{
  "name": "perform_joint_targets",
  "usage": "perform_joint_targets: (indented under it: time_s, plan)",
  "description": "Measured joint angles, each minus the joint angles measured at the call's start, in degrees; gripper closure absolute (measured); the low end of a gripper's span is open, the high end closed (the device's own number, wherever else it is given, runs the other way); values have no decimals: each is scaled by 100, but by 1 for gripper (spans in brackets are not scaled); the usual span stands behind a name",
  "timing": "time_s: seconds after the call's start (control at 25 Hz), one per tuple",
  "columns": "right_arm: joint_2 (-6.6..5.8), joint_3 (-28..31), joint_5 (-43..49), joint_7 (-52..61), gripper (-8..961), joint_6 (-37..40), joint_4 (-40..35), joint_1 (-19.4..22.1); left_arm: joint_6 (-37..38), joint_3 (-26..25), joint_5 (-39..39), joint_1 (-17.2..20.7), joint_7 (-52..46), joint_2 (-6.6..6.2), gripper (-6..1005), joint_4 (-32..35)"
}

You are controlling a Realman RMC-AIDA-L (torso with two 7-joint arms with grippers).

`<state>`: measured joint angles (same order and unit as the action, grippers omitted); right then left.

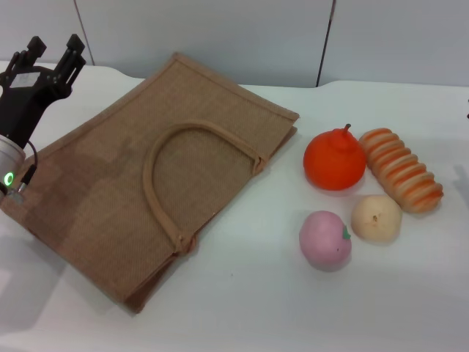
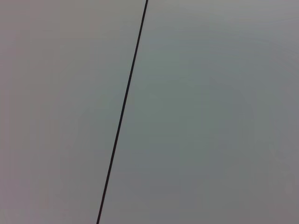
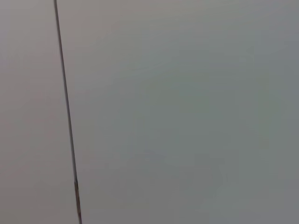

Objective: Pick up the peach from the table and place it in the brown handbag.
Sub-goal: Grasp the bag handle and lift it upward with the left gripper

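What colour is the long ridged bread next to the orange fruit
Orange and cream stripes across the long ridged bread, clearest in the head view.

White table (image 1: 242, 308), pale seamed wall (image 1: 220, 37) behind

White table (image 1: 242, 308) carries 5 things: the brown handbag (image 1: 110, 183) lies flat on the left half, w/ its handles (image 1: 165, 183) looped on top, one corner reaching towards the far edge. On the right half, the orange fruit (image 1: 334, 161) touches the striped bread (image 1: 401, 170), both nearer the far edge. The peach (image 1: 325, 240) & the beige fruit (image 1: 376, 218) lie just beside each other, closer to the front edge, apart from the bag.
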<state>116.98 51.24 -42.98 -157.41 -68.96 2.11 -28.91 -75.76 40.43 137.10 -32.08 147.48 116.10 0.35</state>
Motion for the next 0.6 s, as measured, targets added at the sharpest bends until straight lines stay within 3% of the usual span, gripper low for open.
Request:
perform_joint_targets:
  time_s: [0.6]
  plan:
    - [0, 0, 0, 0, 124, 5, 0, 0, 1, 0, 0, 0, -3, 0, 276, 0]
